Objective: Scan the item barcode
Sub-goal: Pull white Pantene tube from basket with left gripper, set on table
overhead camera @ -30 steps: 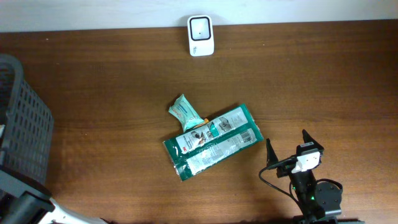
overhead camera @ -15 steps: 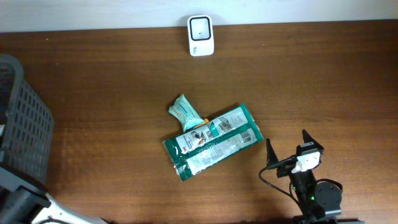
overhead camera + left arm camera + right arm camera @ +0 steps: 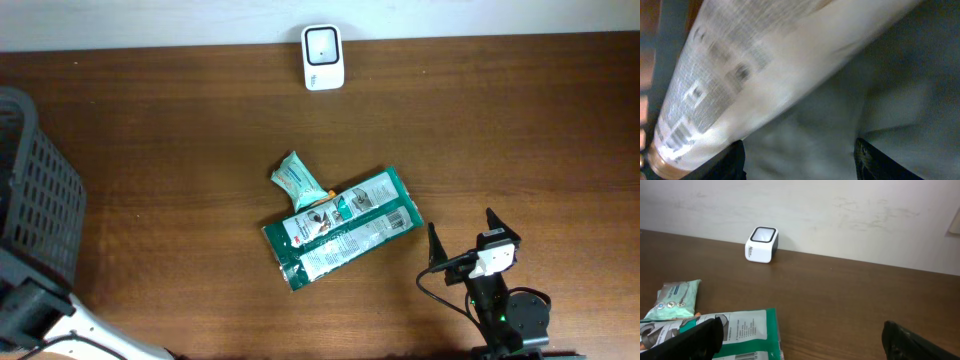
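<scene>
Moved since a second ago: only the left arm (image 3: 30, 312) at the bottom-left corner of the overhead, now tighter against the basket (image 3: 40, 200); no change on packets, scanner or right side. On left gripper (image 3: 801, 159): down inside the basket, fingertips (image 3: 734, 159) apart, grey basket floor between them, nothing clamped as far as visible. Risk one: closing now and catching air, or only the lower edge of the white tube (image 3: 755, 85), with most of its body off the centreline; probably slick and rounded, so likely to squirt out sideways. Risk two: pinching over the barcode (image 3: 679, 135) near the capped end and hiding it from the scanner later. Risk three: snagging the basket wall on the lift. Heavy blur in the left wrist view, so no call on contact. Tube position: diagonal, brown cap (image 3: 657, 167) at lower left, running to upper right, beyond and above the tips, lower edge just beside the tip at lower left of that view, well apart from the other tip. Further out: scanner (image 3: 322, 57) at the far edge of the table (image 3: 150, 120), well apart from the basket. Mid-table: a green packet (image 3: 345, 228) touching a small wipes pack (image 3: 297, 178). Last, right gripper (image 3: 460, 222) near the front edge, jaws wide apart, holding nothing.
</scene>
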Controlling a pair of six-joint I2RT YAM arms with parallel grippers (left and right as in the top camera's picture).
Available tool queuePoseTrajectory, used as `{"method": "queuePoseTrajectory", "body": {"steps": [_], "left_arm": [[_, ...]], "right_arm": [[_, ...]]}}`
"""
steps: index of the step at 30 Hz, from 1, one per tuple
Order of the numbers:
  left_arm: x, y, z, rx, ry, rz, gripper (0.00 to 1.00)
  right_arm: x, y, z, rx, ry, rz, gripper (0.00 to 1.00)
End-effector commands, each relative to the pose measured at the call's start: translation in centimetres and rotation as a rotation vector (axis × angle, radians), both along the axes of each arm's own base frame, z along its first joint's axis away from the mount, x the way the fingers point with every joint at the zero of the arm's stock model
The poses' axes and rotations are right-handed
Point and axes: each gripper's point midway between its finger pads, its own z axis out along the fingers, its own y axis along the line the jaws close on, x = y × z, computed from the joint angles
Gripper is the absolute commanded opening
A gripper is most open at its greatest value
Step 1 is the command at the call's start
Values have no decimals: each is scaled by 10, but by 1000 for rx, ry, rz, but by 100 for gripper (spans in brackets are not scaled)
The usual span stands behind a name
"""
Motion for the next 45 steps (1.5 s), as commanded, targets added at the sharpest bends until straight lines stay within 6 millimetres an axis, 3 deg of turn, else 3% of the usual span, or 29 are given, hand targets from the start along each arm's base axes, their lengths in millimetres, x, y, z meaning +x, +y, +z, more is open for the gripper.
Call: {"method": "queuePoseTrajectory", "body": {"steps": [1,4,7,12,16,17,19,20,22,23,25,28,29,32,33,36,37,39,41,43,45], "left_arm": [[44,3,29,162,76,-140,74],[46,12,35,205,107,-188,75],[35,38,38,227,90,-196,74],[25,44,8,98,-6,-258,69],[23,31,-21,12,14,-273,68],[18,25,-36,-33,41,-273,62],[18,23,-40,-43,48,-275,42],[21,19,-40,-46,51,-286,15],[31,12,-36,-35,64,-311,0],[39,7,-29,-17,71,-330,0],[54,-1,-6,41,83,-362,0],[75,-20,83,210,-59,-259,0],[74,-26,131,283,-158,-213,0],[64,-43,226,409,-368,-185,0],[59,-47,242,436,-394,-182,0],[37,-67,320,564,-584,-138,0],[37,-82,345,580,-674,-169,0],[44,-119,375,557,-805,-267,0],[56,-201,417,517,-984,-445,0],[69,-271,420,418,-1032,-620,0],[82,-340,395,263,-988,-801,0]], "right_arm": [[0,-1,-2,-3,1,-5,98],[0,-1,-2,-3,1,-5,98],[0,-1,-3,-3,3,-5,98],[0,-1,-3,-3,4,-5,98],[0,-1,-3,-3,4,-5,98],[0,-1,-3,-3,4,-5,98],[0,-1,-3,-3,4,-5,98],[0,-1,-3,-3,4,-5,98],[0,-1,-3,-3,4,-5,98],[0,-1,-3,-3,4,-5,98],[0,-1,-3,-3,4,-5,98],[0,-1,-3,-3,4,-5,98],[0,-1,-3,-3,4,-5,98],[0,-1,-2,-3,1,-5,98],[0,-1,-2,-3,1,-5,98],[0,-1,-2,-3,1,-5,98],[0,-1,-2,-3,1,-5,98],[0,-1,-2,-3,1,-5,98],[0,-1,-2,-3,1,-5,98],[0,-1,-2,-3,1,-5,98],[0,-1,-2,-3,1,-5,98]]}}
